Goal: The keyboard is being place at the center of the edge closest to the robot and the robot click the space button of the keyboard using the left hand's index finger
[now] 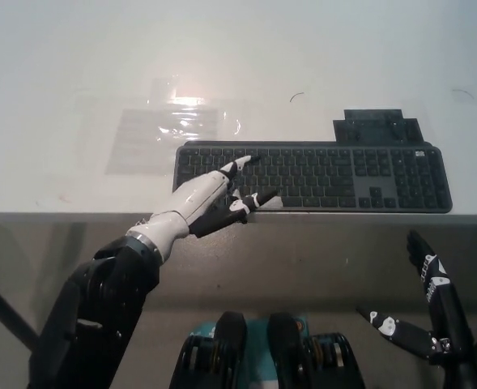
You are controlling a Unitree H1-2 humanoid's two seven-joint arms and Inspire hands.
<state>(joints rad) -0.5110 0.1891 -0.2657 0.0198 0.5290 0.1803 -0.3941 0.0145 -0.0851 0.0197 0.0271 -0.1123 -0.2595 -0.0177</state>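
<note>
A dark grey keyboard (343,174) lies along the near edge of the white table (76,65), slightly right of centre. A pale strip marks its space bar (268,202). My white left hand (202,203) reaches over the keyboard's left part, open, with one finger stretched out over the keys and another fingertip hovering over the left end of the space bar. My black right hand (428,312) hangs below the table edge at the lower right, open and holding nothing.
A clear plastic sheet (169,130) lies flat on the table behind the keyboard's left end. A dark flat piece (376,126) sits just behind the keyboard's right half.
</note>
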